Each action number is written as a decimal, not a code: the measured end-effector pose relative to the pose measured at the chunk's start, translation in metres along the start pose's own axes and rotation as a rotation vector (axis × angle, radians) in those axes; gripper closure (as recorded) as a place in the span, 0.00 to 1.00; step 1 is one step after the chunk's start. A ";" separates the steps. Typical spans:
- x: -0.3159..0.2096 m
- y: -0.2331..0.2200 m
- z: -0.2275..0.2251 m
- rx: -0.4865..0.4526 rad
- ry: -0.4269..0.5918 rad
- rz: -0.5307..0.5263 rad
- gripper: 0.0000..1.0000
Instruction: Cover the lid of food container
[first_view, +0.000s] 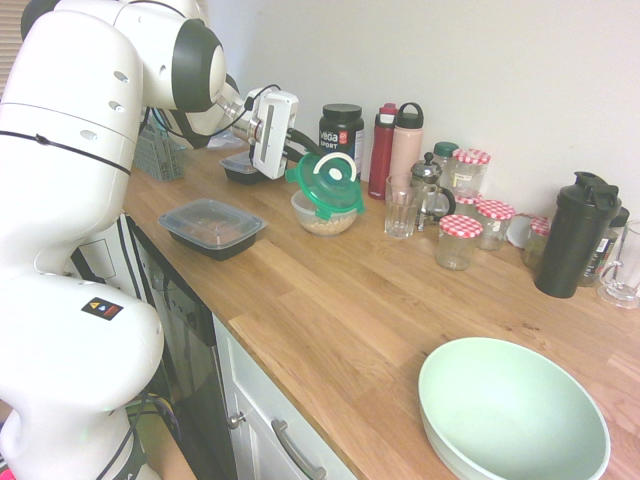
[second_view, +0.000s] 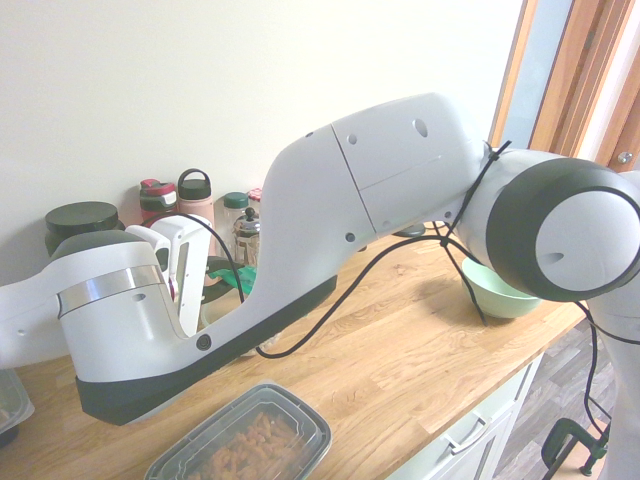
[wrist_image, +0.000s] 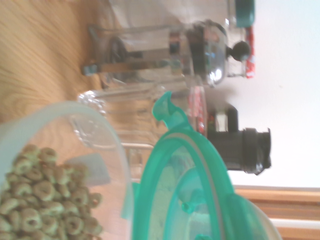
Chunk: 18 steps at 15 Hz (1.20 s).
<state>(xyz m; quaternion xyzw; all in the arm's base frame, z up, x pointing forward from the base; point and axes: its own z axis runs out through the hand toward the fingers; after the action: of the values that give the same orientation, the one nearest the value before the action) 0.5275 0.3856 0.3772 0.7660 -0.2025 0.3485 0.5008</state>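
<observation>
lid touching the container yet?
Cannot tell. First exterior view shows the lid tilted above the container, its lower edge overlapping the rim; wrist view doesn't settle contact either.

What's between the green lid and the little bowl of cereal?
Nothing. In the first exterior view the lid hangs tilted just above the food container, held by the claw.

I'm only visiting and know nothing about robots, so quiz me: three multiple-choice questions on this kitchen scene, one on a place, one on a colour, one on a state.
1. Where is the green lid?
A. Tilted above the food container
B. In the pale green bowl
C. On the black tray

2. What colour are the jar lids?
A. Plain blue
B. Red-and-white check
C. Black

3. The food container is:
A. Sealed
B. Empty
C. Uncovered, cereal rings inside

Answers:
1 A, lid held tipped over the container.
2 B, checked tops visible.
3 C, wrist view shows rings, lid not seated.
</observation>
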 end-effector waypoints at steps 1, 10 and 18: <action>-0.001 -0.001 -0.001 0.007 -0.007 -0.003 0.00; -0.006 0.003 -0.038 0.134 -0.179 -0.067 0.00; 0.097 0.061 0.038 0.344 -0.596 -0.079 0.00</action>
<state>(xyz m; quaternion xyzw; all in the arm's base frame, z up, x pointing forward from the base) 0.5650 0.3292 0.4773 0.9146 -0.2482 0.1189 0.2962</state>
